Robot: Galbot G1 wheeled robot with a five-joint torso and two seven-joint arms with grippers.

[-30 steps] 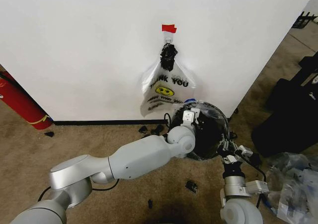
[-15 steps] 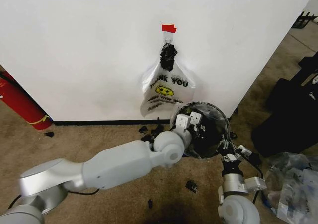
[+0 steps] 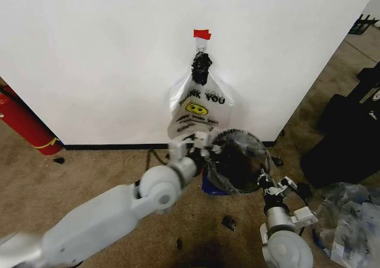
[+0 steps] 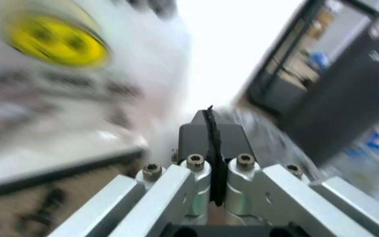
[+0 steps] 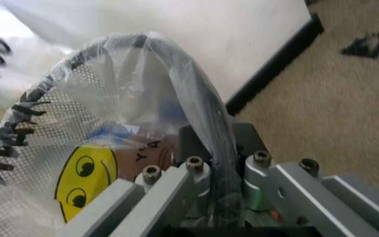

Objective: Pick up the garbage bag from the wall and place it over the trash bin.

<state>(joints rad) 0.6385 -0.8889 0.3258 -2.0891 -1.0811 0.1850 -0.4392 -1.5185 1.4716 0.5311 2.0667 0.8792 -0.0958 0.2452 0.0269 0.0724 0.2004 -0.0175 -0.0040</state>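
The trash bin (image 3: 238, 164) is a round dark bin on the carpet at the foot of the wall. The garbage bag (image 3: 256, 144), thin see-through plastic, is stretched over its top. In the right wrist view the garbage bag (image 5: 130, 84) wraps the bin's black rim (image 5: 206, 113), with a blue strip and a yellow smiley print showing through. My right gripper (image 3: 265, 176) (image 5: 219, 143) is shut on that plastic-covered rim at the bin's near right side. My left gripper (image 3: 199, 144) (image 4: 209, 128) is shut and blurred, beside the bin's left edge and below the hanging bag.
A "THANK YOU" smiley bag (image 3: 199, 104) (image 4: 51, 42) hangs from a wall hook by a black knot. A red fire extinguisher (image 3: 24, 122) leans at the left. Black bags (image 3: 350, 137) and a heap of clear wrap (image 3: 350, 220) lie at the right. Small black scraps (image 3: 228, 222) dot the carpet.
My left arm has swung left, carrying its gripper off the bin's top toward the bin's left edge. The right gripper has stayed at the rim.
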